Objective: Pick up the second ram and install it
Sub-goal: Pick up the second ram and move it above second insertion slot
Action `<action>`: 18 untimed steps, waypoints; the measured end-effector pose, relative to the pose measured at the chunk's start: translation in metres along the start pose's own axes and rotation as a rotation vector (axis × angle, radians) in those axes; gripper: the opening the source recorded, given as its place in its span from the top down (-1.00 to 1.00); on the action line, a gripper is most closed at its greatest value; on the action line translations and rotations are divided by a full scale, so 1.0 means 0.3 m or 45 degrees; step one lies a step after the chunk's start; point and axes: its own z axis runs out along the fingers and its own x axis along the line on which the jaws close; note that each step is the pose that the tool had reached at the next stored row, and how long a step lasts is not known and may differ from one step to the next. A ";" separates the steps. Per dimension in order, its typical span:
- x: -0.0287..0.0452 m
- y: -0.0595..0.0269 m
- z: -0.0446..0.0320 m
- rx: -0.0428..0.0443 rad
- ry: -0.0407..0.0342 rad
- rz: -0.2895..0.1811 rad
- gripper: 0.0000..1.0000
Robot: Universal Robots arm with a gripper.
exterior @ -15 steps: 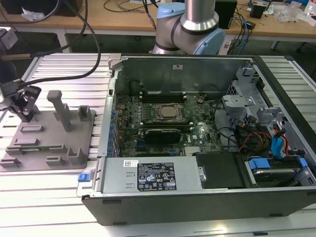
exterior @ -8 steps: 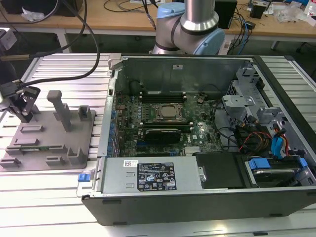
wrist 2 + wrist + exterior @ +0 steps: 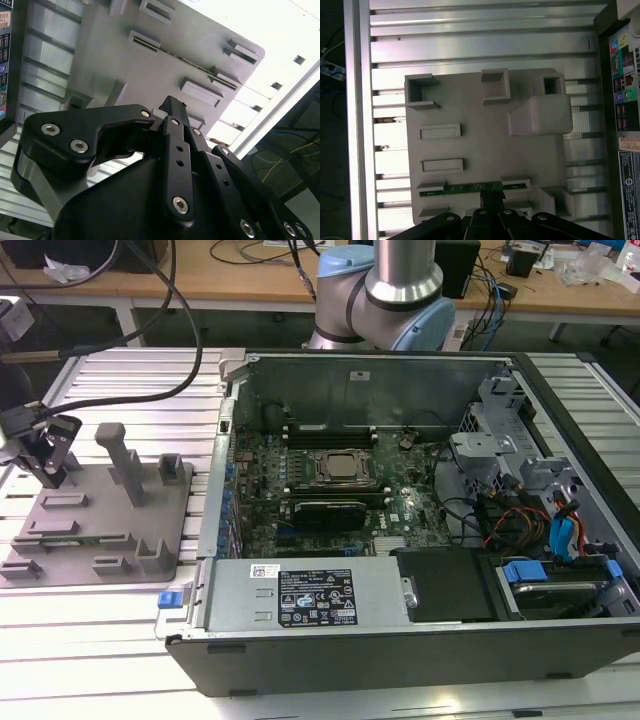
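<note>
Closest to us in both wrist views is the black, multi-link metal gripper (image 3: pixel 492 199). Its fingers are pressed together at the tips and nothing is pinched between them.

Just beyond the tips in the first wrist view lies the second ram (image 3: pixel 470 188), a long, thin green circuit-board stick. It stands on edge in a slot of the flat grey plastic fixture plate (image 3: pixel 470 100), its ends held between two small raised grey holders. The closed tips sit near the stick's middle. In the exterior view we see the gripper (image 3: pixel 50 475) hanging over the plate's left part, apart from the ram, which lies along the plate's nearer edge.

The plate also carries empty rectangular pockets, open-sided brackets and a tall grey post (image 3: pixel 120 455). It rests on the ribbed silver aluminium table (image 3: pixel 130 380).

To the exterior view's right of the plate, just beside it, lies the open black and grey desktop computer case (image 3: pixel 400 660), on its side. Inside we see the green motherboard (image 3: pixel 400 510) with the square metal processor socket (image 3: pixel 340 468), and a cluster of red, orange and blue cables (image 3: pixel 545 525) at the exterior view's right.

Behind the case rises the silver and pale blue robot arm (image 3: pixel 400 290). Thick black cables (image 3: pixel 160 330) run across the table from the gripper's side towards the long wooden workbench (image 3: pixel 220 285) at the back.
</note>
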 end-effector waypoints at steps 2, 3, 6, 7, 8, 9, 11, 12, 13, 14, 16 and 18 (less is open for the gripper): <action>0.000 0.000 0.000 0.000 -0.0001 0.000 0.84; 0.001 0.000 0.000 0.000 0.0000 0.000 0.84; 0.001 0.000 0.000 -0.001 0.0024 -0.048 0.84; 0.001 0.000 0.000 -0.002 0.0035 -0.084 0.84; 0.001 0.000 0.000 -0.003 0.0049 -0.120 0.84; 0.001 0.000 0.000 -0.003 0.0056 -0.138 0.84; 0.001 0.000 0.000 -0.005 0.0085 -0.208 0.84; 0.001 0.000 0.000 -0.005 0.0091 -0.225 0.84; 0.001 0.000 0.000 -0.006 0.0100 -0.244 0.84; 0.001 0.000 0.000 -0.006 0.0106 -0.260 0.84; 0.001 0.000 0.000 -0.007 0.0127 -0.310 0.84; 0.001 0.000 0.001 -0.008 0.0153 -0.377 0.84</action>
